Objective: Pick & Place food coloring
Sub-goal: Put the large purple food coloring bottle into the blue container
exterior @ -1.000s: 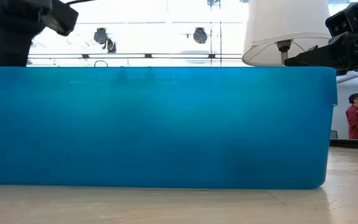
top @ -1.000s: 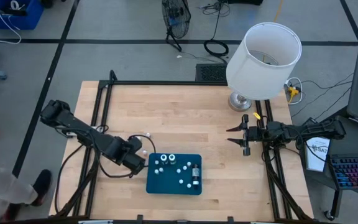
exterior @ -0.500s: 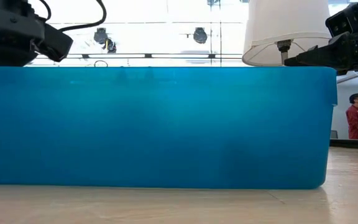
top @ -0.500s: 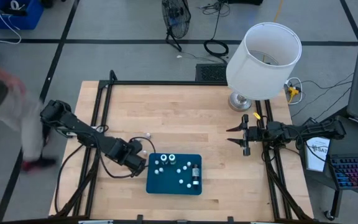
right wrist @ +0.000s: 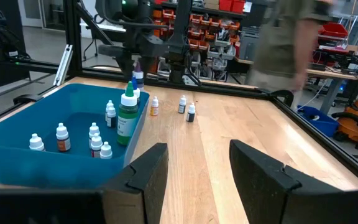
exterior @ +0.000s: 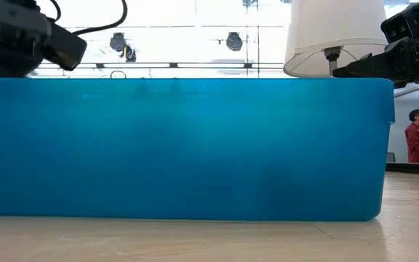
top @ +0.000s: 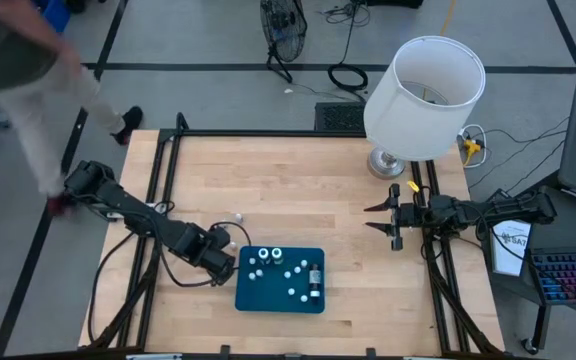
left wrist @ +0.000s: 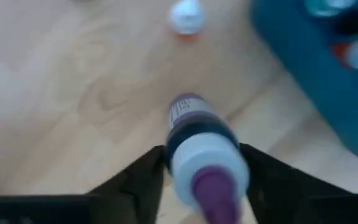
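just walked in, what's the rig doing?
Sorting food coloring bottles into the blue tray. The left gripper is closing on a dark bottle with a purple tip just off the tray's left edge. A few bottles wait on the table; several sit in the tray. The right gripper hangs open near the lamp.

Left arm: reaches from the left edge of the high view, slanting down toward the lower middle of the frame.
Left claw (top: 226, 258): low over the worktop at lower centre-left; its 2 fingers (left wrist: 143, 176) stand on either side of a small bottle (left wrist: 199, 146), not yet closed against its sides.
Right arm: enters from the right edge of the high view, stretched level toward the left.
Right claw (top: 386, 219): right of centre, 2 fingers (right wrist: 143, 168) parted with bare space between them, holding nothing.
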`<action>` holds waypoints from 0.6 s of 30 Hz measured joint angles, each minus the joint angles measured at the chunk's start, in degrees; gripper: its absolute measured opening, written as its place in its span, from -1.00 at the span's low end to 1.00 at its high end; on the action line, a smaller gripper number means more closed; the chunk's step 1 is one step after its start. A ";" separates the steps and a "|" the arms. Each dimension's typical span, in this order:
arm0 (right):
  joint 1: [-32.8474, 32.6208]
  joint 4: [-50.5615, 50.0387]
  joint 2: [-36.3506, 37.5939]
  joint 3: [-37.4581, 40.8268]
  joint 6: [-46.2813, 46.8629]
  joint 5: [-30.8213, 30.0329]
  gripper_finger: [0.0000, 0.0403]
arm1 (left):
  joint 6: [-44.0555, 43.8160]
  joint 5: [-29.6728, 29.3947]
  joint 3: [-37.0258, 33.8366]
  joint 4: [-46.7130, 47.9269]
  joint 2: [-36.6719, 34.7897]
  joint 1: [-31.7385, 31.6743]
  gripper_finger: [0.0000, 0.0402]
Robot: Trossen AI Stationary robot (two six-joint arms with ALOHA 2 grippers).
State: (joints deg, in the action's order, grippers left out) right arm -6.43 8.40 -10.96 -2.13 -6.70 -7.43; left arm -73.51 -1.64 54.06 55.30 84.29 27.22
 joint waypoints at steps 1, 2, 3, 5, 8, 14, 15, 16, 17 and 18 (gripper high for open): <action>0.00 0.01 0.00 0.00 0.00 0.00 -0.20 | 0.93 0.02 0.00 -1.22 0.00 0.13 -0.09; -0.01 -0.01 0.00 0.00 0.00 0.01 -0.20 | 2.40 -0.22 0.00 -2.46 0.00 0.33 -0.19; -0.01 0.01 0.00 0.00 -0.02 0.01 -0.20 | 3.76 -0.81 0.00 -3.59 0.00 0.45 -0.28; 0.00 0.01 0.00 0.00 0.00 0.00 -0.20 | 6.68 -2.22 0.00 -5.44 0.00 0.77 -0.32; -0.01 0.01 0.01 0.00 -0.01 -0.01 -0.20 | 9.52 -3.05 0.00 -7.09 0.00 1.42 -0.33; 0.00 -0.01 0.01 0.00 -0.01 0.01 -0.20 | 8.83 -2.26 2.39 -0.63 0.02 2.22 -0.43; -0.01 0.01 0.00 0.00 -0.02 -0.01 -0.20 | 8.32 -2.26 3.13 0.90 0.02 2.41 -0.46; 0.00 -0.01 0.00 0.00 -0.01 -0.01 -0.20 | 7.97 -2.32 3.92 2.21 0.02 2.60 -0.51; -0.01 -0.01 0.00 0.00 0.00 0.01 -0.20 | 7.84 -2.53 4.78 3.09 0.02 2.79 -0.56; -0.01 -0.01 0.00 0.00 0.00 -0.01 -0.20 | 7.90 -3.08 5.76 3.50 0.02 2.99 -0.58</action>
State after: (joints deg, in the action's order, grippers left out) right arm -6.44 8.38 -10.96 -2.13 -6.70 -7.44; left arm -65.61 -4.71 59.82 58.81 84.31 30.21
